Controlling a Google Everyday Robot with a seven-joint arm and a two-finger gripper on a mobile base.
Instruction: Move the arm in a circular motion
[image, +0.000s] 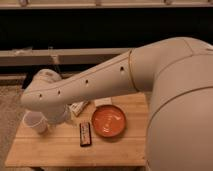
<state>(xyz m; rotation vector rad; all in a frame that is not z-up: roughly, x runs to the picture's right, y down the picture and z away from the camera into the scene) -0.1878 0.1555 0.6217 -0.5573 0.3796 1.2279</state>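
Note:
The arm (100, 80) is large, smooth and cream-white, with a row of small dark holes. It reaches from the big rounded segment at the right (180, 100) across to the left, above a wooden table (60, 150). Its far end bends down at the left. The gripper (57, 115) hangs there, well above the table's left part and, in the picture, right beside a small white cup (35, 121). It is mostly hidden behind the forearm.
An orange plate (108, 121) lies in the middle of the table. A black rectangular object (85, 134) lies left of the plate. A white packet (79, 106) and a white card (102, 101) lie farther back on the table. Shelving runs behind.

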